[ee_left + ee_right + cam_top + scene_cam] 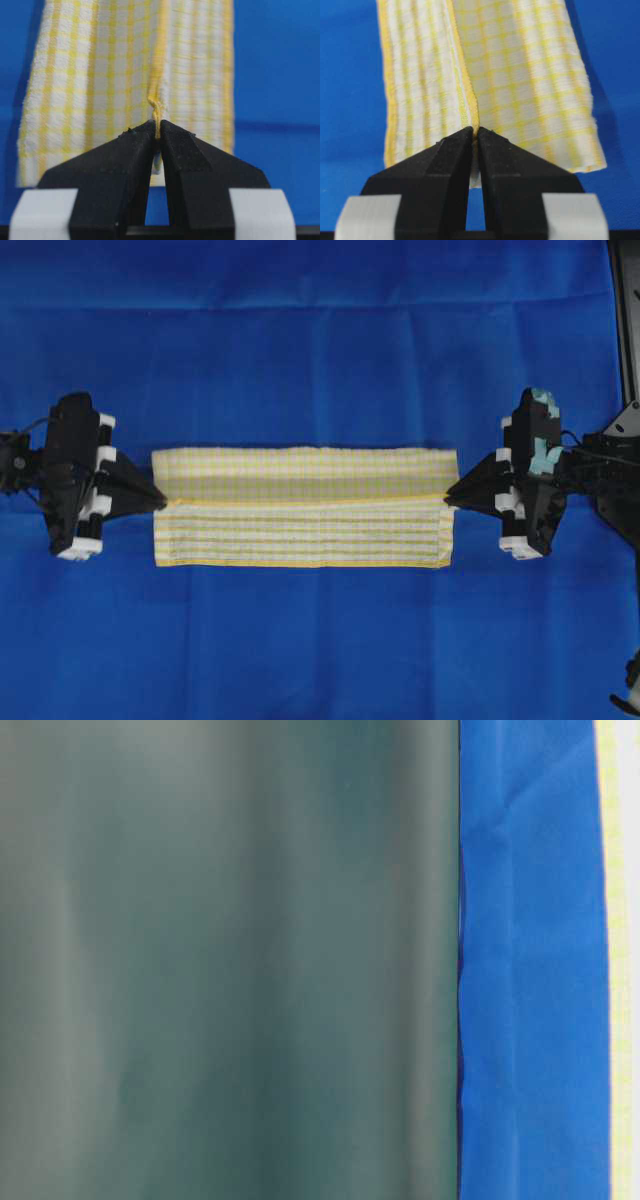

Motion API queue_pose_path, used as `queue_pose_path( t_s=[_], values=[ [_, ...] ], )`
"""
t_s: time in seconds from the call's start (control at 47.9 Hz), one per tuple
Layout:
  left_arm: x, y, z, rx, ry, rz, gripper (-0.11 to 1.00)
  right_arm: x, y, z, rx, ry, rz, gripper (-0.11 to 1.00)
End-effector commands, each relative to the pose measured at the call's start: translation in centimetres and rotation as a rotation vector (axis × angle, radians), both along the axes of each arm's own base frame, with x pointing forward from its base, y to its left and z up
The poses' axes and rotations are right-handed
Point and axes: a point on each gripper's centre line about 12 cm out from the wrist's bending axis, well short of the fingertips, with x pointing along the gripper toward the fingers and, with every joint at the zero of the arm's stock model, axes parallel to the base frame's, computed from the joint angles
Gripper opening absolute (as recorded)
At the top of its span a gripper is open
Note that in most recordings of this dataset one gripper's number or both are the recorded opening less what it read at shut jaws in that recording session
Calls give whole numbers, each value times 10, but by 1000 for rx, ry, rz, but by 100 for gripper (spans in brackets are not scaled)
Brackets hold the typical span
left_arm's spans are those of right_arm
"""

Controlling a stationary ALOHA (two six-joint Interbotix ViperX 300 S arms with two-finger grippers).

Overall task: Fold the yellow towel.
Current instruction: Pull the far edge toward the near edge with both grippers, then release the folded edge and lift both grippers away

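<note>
The yellow towel (300, 507) lies on the blue cloth (300, 350), long axis running side to side; a yellow hem runs along its middle. The left fingers (160, 502) pinch that hem at one short end; the right fingers (448, 495) pinch it at the other, both closed tight.

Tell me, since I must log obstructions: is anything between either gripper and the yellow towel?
Nothing visible. The left gripper is shut on the yellow towel at the middle hem of one short end, the right gripper on the other. Only the blue cloth surrounds it.
</note>
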Motion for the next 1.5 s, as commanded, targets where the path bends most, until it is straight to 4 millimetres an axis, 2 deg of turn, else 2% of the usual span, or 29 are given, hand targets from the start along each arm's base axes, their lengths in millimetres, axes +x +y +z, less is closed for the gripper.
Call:
queue_pose_path(
  t_s=[0.0, 0.209, 0.502, 0.815, 0.857, 0.899, 0.961, 1.066, 1.129, 1.212, 1.254, 1.338, 1.484],
  values=[
    [6, -13, 5, -9, -20, -44, 3, 7, 8, 5, 13, -17, 14, 4],
    [11, -31, 5, -8, -12, -102, 3, 15, 22, 1, 21, 9, 47, 4],
    [7, -30, -2, 4, 60, -105, 3, 24, 33, -1, 27, 23, 71, 4],
    [10, -30, 0, 4, 60, -99, 4, 30, 41, -3, 39, 46, 88, 5],
    [11, -30, 1, 2, 56, -98, 4, 31, 42, -2, 40, 45, 89, 9],
    [12, -30, 3, 0, 50, -98, 4, 31, 42, -2, 41, 46, 90, 17],
    [13, -31, 6, -4, 38, -97, 8, 31, 43, 0, 44, 43, 90, 37],
    [15, -31, 13, -10, 11, -97, 34, 31, 42, 5, 42, 23, 97, 69],
    [15, -31, 18, -3, -2, -103, 54, 30, 42, 10, 42, 6, 102, 80],
    [13, -27, 23, 0, -2, -94, 77, 26, 37, 16, 41, -22, 93, 76],
    [12, -23, 25, -1, 0, -81, 83, 24, 33, 18, 39, -32, 83, 74],
    [12, -11, 30, 1, 8, -40, 75, 20, 19, 23, 28, -55, 48, 73],
    [9, 21, 37, -1, 8, 84, 63, 15, -9, 25, 5, -70, -38, 73]
  ],
)
